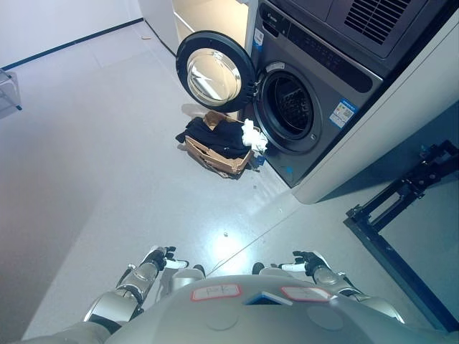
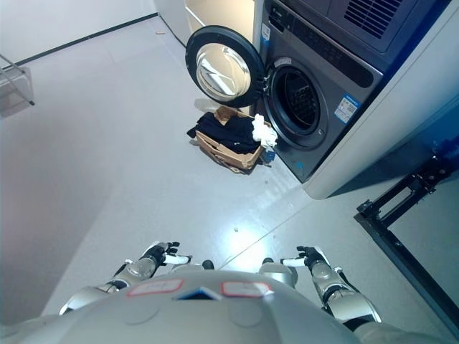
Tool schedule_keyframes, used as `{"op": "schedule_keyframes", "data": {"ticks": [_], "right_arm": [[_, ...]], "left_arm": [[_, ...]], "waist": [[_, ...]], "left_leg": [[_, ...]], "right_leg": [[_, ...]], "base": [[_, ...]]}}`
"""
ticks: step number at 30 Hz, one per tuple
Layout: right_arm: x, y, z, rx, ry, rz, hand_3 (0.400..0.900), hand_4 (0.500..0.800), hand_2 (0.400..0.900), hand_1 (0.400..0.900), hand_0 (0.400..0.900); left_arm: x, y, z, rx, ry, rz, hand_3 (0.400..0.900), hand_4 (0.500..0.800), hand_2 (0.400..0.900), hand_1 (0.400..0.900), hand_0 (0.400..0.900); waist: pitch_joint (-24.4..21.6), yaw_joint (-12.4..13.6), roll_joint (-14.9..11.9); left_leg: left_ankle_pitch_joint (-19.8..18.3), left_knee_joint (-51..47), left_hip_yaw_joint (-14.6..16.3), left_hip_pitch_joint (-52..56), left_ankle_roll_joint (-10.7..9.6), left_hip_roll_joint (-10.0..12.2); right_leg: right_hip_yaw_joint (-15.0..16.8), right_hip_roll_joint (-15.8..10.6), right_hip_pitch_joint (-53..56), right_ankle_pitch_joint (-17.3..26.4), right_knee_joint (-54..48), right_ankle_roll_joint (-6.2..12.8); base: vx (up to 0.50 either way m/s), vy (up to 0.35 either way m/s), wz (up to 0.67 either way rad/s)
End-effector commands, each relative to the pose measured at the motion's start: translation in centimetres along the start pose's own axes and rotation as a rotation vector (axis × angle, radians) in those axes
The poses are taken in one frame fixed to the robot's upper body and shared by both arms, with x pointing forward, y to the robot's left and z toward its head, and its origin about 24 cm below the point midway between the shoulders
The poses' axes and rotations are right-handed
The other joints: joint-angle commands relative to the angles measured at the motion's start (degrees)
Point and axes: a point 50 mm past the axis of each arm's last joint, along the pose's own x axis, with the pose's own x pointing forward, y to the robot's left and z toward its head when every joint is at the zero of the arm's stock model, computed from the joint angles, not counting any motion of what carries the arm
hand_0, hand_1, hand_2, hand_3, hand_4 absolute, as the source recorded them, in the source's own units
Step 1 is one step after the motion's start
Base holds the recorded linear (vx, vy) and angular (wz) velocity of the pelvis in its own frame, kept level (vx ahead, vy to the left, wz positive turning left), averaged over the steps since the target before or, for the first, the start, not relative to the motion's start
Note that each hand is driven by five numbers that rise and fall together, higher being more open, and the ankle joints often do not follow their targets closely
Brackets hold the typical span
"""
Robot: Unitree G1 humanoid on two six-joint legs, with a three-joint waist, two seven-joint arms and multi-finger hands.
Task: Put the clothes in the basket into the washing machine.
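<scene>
The washing machine (image 1: 301,107) stands with its door (image 1: 214,72) swung open. The basket (image 1: 215,154) sits on the floor just before it, heaped with dark clothes (image 1: 219,136) and a white piece (image 1: 252,136). Left hand (image 1: 163,256) and right hand (image 1: 307,261) hang low, well apart from it, fingers relaxed, holding nothing.

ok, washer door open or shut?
Open. The washing machine door is swung fully out to the left, leaving the drum opening exposed.
</scene>
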Motion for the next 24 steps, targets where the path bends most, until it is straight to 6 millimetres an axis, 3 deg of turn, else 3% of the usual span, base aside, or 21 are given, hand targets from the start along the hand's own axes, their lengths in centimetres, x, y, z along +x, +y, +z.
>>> {"op": "schedule_keyframes", "data": {"ticks": [1, 14, 24], "right_arm": [[0.1, -0.9, -0.2, -0.05, 0.024, -0.014, 0.9, 0.8, 0.9, 0.9, 0.9], [0.1, -1.0, -0.3, -0.041, 0.029, -0.02, 0.9, 0.8, 0.9, 0.9, 0.9], [0.2, -2.6, 1.0, -0.033, -0.012, -0.072, 0.9, 0.8, 0.9, 0.9, 0.9]], "left_arm": [[0.3, 1.1, 2.3, -0.028, -0.062, 0.036, 0.9, 0.8, 0.9, 0.9, 0.9], [0.3, 1.6, 1.6, -0.042, -0.036, 0.059, 0.9, 0.8, 0.9, 0.9, 0.9], [0.2, 2.6, 1.8, -0.054, -0.044, 0.099, 0.9, 0.8, 0.9, 0.9, 0.9]], "waist": [[-1.1, -0.8, -1.3], [-1.1, -0.8, -1.5], [-0.7, -0.7, -1.4]], "left_leg": [[-0.4, -0.5, -3.1, -3.0, 0.4, -1.1], [-0.6, -0.5, -3.3, -2.8, 0.3, -1.0], [-0.5, -0.5, -3.6, -2.8, 0.2, -0.7]], "right_leg": [[0.7, 0.5, -0.8, 0.9, 0.8, 1.08], [0.6, 0.8, -0.7, 0.7, 0.8, 0.97], [0.3, 1.1, -0.8, 0.0, 1.4, 0.62]], "base": [[0.0, 0.0, 0.0], [0.0, 0.0, 0.0], [0.01, -0.006, 0.01]]}}
